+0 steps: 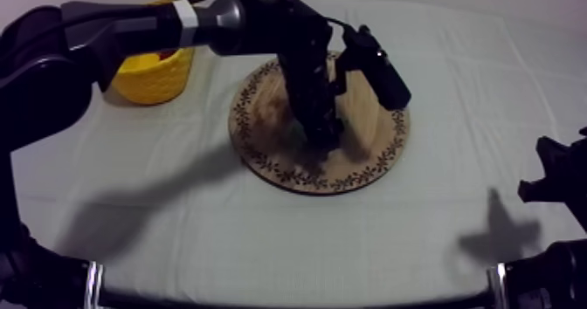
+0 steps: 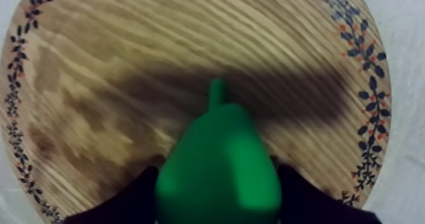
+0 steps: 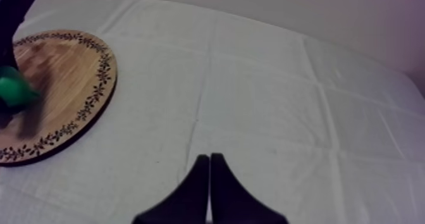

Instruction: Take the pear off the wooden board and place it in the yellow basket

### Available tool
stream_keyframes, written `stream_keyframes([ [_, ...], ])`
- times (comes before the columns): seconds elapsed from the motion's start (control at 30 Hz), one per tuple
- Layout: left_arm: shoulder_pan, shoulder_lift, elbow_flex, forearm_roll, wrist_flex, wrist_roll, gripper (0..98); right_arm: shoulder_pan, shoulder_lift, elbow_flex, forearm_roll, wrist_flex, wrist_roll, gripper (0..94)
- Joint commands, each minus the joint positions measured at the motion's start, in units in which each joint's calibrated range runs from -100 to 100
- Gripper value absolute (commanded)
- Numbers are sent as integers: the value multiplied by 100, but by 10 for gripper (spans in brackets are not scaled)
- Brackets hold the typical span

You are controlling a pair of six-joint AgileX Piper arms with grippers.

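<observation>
Pear [image 2: 218, 169], a smooth green toy, probably light, stiff and slippery, is at the wooden board's [image 1: 288, 175] middle. Left gripper [image 1: 321, 140] clasps its wide belly, the surest hold. Yellow basket [image 1: 157, 78] stands near the table's far left corner. Right gripper [image 3: 209, 157] is pinched together, empty.

One board [image 1: 376, 155], one pear [image 2: 218, 169], one basket [image 1: 153, 81] at the frame's upper left, one bench [image 1: 262, 234], and two of the robot's own: left end effector [image 1: 321, 142], right end effector [image 3: 209, 162].
</observation>
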Motion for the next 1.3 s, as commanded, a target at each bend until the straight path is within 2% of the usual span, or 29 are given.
stream_keyframes([
  [0.0, -22, -46, 19, 5, -16, -4, 512, 0, -5, 5, 2, -7, 0, 5],
  [0.23, -171, -604, 316, -102, -56, 36, 507, 0, -5, 5, 2, -7, 0, 5],
  [0.4, -358, -1461, 999, -177, -277, 56, 486, 0, -5, 5, 2, -7, 0, 5],
  [0.73, -1016, -3566, 2986, -233, 337, 4, 516, 0, -5, 5, 2, -7, -2, 5],
  [0.87, -1418, -4210, 3513, -257, 419, 98, 543, 0, -5, 5, 2, -7, -2, 5],
  [1.07, -2051, -4426, 3119, -338, 684, 340, 583, 0, -5, 5, 2, -7, -1, 5],
  [1.27, -2553, -3953, 2356, -470, 487, 358, 604, 0, -5, 5, 2, -7, -3, 5],
])
